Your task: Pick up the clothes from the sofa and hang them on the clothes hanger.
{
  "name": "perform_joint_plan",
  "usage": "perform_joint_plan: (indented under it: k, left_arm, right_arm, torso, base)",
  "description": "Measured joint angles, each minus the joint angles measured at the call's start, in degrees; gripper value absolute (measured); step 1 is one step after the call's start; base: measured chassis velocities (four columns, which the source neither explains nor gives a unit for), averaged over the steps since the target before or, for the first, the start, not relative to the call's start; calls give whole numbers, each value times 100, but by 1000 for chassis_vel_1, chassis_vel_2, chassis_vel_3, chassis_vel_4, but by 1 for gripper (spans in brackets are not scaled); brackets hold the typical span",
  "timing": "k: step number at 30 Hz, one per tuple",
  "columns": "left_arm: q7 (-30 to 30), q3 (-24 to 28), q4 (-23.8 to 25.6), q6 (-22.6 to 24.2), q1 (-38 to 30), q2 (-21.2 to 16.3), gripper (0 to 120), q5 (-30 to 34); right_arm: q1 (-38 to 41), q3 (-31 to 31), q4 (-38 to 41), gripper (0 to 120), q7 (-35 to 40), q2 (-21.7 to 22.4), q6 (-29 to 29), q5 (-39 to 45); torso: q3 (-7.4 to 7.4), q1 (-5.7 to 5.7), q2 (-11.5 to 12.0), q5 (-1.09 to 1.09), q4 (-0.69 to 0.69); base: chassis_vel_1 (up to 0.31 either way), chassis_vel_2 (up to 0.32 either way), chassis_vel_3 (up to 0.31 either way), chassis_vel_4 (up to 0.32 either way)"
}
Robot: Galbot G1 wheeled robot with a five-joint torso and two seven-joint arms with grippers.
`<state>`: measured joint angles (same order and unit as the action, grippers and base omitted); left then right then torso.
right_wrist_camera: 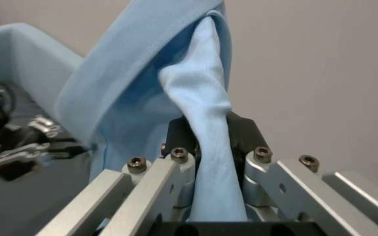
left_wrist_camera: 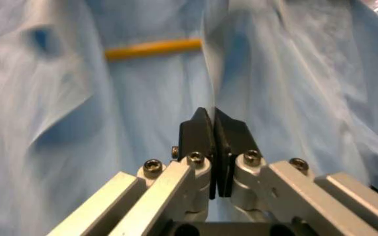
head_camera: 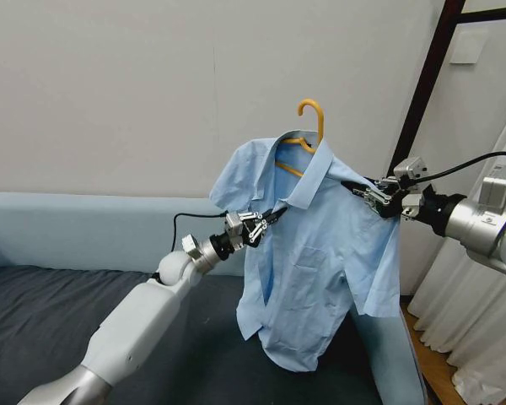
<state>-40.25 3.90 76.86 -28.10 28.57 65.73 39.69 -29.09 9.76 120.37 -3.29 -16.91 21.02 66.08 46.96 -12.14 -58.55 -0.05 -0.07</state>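
Shirt (head_camera: 312, 270), light blue and short-sleeved, held up in the air over the right end of the sofa (head_camera: 51, 321), hem hanging low in front of the dark seat close to the right armrest (head_camera: 401, 354). Draped on an orange hanger (head_camera: 312, 126), hook poking up out of the open collar and caught on nothing visible; one orange arm of it seen against the cloth from the left wrist view. Left gripper (head_camera: 266, 219) extended up from the lower left, clenched on the front opening edge at chest height; black fingertips (left_wrist_camera: 199, 130) pressed flat together, a thin cloth edge running on from between them. Right gripper (head_camera: 364, 194) in from the right, at the shoulder just beside the collar, clamped on a bunched fold of fabric; fold squeezed between the pads (right_wrist_camera: 245, 129) and spilling down over the gripper's frame. Grippers apart, one on either side of the collar, left lower than right. Front hanging open below the left grip, right-side sleeve drooping above the armrest. Pale wall (head_camera: 110, 84) behind, dark door frame (head_camera: 422, 93) and white curtain (head_camera: 472, 337) off to the right.
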Motion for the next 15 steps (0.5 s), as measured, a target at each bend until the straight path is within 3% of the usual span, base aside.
perform_joint_plan:
  k: [8,10,15]
  left_arm:
    - [43,-485,484,-46,995,-280,30,-45]
    - [68,-805,719,-92,1558,-420,40,-56]
    - [146,-1142,1002,-258,2293,-514,59,-85]
  right_arm:
    - [-291,143,-76,8,400,-90,130,-142]
    - [-284,142,-105,8,533,-103,181,-160]
    - [-268,283,142,8,1446,-102,555,-31]
  torso:
    - [0,0,0,2,1]
    - [0,0,0,1,3]
    - [0,1,0,-2,1]
  base:
    - [0,0,0,0]
    - [0,0,0,0]
    - [0,0,0,0]
